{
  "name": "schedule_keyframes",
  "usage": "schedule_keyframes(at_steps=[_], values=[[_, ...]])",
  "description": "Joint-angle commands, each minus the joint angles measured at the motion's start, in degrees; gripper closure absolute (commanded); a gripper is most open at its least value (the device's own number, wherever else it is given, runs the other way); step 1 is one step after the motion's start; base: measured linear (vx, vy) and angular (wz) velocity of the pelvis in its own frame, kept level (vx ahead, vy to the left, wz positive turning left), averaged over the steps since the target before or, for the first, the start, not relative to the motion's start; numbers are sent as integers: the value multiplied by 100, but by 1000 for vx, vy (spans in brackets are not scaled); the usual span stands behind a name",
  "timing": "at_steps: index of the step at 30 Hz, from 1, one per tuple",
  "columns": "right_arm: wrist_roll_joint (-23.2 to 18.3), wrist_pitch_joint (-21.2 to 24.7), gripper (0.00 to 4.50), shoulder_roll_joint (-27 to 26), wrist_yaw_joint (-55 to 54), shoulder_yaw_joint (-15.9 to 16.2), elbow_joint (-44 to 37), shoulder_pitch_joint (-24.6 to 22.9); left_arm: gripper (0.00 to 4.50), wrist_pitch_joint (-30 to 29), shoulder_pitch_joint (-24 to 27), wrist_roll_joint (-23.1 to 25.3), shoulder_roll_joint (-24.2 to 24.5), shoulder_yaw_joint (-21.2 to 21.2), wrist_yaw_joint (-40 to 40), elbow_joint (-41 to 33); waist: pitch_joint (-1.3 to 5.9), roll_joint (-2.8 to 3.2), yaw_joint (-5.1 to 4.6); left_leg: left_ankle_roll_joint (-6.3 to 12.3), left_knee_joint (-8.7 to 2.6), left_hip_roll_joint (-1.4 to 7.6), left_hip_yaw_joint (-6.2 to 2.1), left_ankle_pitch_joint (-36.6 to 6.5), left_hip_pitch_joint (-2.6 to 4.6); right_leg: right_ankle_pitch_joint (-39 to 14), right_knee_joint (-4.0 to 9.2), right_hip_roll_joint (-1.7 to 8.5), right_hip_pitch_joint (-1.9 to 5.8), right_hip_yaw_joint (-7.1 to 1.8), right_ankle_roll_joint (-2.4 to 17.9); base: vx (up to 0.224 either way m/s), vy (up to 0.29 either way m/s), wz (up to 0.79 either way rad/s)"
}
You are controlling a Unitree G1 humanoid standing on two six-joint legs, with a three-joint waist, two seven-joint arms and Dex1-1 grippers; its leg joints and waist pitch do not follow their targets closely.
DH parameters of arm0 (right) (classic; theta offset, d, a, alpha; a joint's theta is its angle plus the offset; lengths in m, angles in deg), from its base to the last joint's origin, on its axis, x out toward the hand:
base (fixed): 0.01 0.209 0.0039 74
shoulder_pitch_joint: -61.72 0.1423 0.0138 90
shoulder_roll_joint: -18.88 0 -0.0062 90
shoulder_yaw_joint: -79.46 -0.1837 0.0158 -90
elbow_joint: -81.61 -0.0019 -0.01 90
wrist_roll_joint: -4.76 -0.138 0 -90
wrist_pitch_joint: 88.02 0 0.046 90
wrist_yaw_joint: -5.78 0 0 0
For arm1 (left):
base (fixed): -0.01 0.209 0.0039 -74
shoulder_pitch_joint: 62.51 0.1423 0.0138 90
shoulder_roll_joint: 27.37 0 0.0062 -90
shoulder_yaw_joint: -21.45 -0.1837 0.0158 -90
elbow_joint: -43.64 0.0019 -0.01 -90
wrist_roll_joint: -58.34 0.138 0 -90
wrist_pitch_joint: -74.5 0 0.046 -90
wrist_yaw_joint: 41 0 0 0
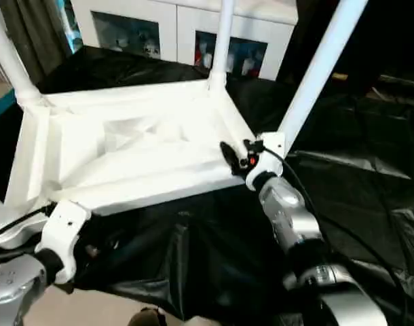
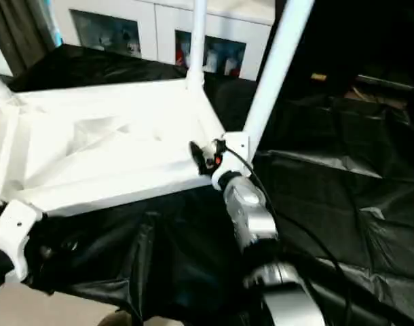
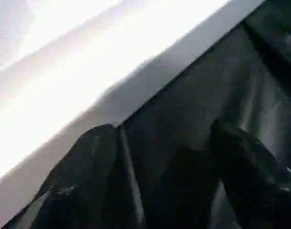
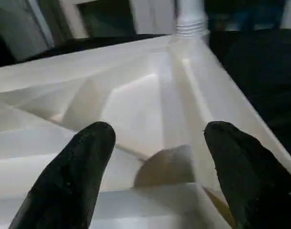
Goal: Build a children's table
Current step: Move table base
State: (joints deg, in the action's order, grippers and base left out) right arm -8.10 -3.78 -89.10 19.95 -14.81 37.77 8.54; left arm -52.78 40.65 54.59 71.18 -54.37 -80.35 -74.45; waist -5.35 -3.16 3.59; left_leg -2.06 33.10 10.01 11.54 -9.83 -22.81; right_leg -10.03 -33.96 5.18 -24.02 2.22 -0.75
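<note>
The table (image 1: 125, 146) is lying upside down at frame centre; light, stiff, probably slippery plastic, best gripped at its rim. Both grippers, left (image 3: 160, 191) and right (image 4: 157, 171), are hovering with jaws apart.

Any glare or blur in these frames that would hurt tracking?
Left wrist view: the table edge is blown out to flat white and soft. Right wrist view: fingers blurred up close, ribs readable. Left eye view: sheen on the black sheet; the leg looks smeared.

Three legs (image 1: 322, 75) run off the top edge, their ends unseen; the left gripper (image 3: 160, 157) sits under the tabletop's near rim (image 1: 159, 187), visible to the head camera; cabinet contents (image 1: 237, 58) too blurred to tell.
</note>
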Motion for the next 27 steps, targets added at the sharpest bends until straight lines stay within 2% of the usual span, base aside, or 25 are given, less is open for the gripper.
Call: schedule_keyframes(at_steps=[1,3,4,6,8,11,13,14,16,18,19,21,22,26,27], values=[[-22,-189,102,134,-223,-280,194,52,64,67,-7,-43,-5,67,140,-179,273,130,-19,-191,-523,309,-137,-1967,212,-1085,351,217,89,-237,933,0,0,0],[-81,-437,102,282,-324,-474,636,328,55,178,140,35,-28,73,194,-170,288,120,-14,-27,-493,296,-130,-1644,175,-803,310,214,143,-222,993,0,0,0],[-92,-486,102,367,-330,-515,791,425,34,217,180,38,-25,98,202,-141,292,123,0,48,-466,298,-111,-1485,198,-619,299,202,127,-224,1020,0,0,0],[-102,-572,102,541,-361,-589,1033,581,24,265,208,44,-4,113,230,-99,321,114,3,142,-440,293,-108,-1259,189,-374,254,190,169,-201,1098,0,0,0],[-116,-644,102,724,-396,-670,1219,710,14,283,204,27,3,106,257,-86,327,115,37,236,-411,291,-83,-1139,200,-277,246,184,170,-199,1177,0,0,0],[-110,-774,102,932,-472,-789,1461,850,7,318,198,-16,4,91,322,-64,335,109,83,225,-410,297,-82,-1233,198,-476,255,194,180,-201,1151,0,0,0],[-113,-828,102,1013,-502,-840,1563,902,7,334,202,-31,5,90,340,-51,319,107,106,139,-417,303,-86,-1469,202,-799,281,201,158,-204,1103,0,0,0],[-107,-888,102,1187,-583,-929,1705,964,7,392,218,-45,-6,98,366,-17,335,111,111,75,-420,305,-94,-1572,215,-927,286,200,156,-196,1084,0,0,0],[-99,-941,102,1351,-617,-996,1801,990,7,478,234,-54,-30,131,405,19,339,104,124,35,-411,302,-86,-1669,228,-990,298,198,140,-202,1068,0,0,0],[-106,-1021,102,1489,-617,-1038,1931,1017,7,541,259,-97,-61,173,432,40,342,99,121,29,-412,298,-96,-1662,203,-970,288,196,158,-199,1056,0,0,0],[-107,-1077,102,1582,-619,-1077,2008,1021,7,590,282,-156,-95,212,435,46,366,86,125,41,-402,302,-98,-1580,197,-893,272,208,176,-195,1060,0,0,0],[-108,-1134,102,1718,-628,-1144,2082,1006,7,722,336,-264,-162,282,430,48,369,76,143,76,-382,297,-83,-1539,206,-842,274,205,168,-194,1087,0,0,0],[-107,-1151,102,1755,-628,-1165,2107,1004,7,757,356,-294,-177,299,433,45,377,62,151,111,-377,296,-86,-1466,190,-781,262,206,189,-190,1100,0,0,0],[-191,-1251,102,1984,-597,-1297,2228,998,7,1272,535,-515,-390,523,454,168,382,34,176,219,-353,284,-83,-1351,161,-706,260,200,212,-181,1097,0,0,0],[-205,-1265,102,2075,-575,-1334,2262,1000,7,1563,706,-601,-443,591,361,276,387,21,190,239,-347,288,-83,-1373,169,-746,268,206,208,-178,1086,0,0,0]])
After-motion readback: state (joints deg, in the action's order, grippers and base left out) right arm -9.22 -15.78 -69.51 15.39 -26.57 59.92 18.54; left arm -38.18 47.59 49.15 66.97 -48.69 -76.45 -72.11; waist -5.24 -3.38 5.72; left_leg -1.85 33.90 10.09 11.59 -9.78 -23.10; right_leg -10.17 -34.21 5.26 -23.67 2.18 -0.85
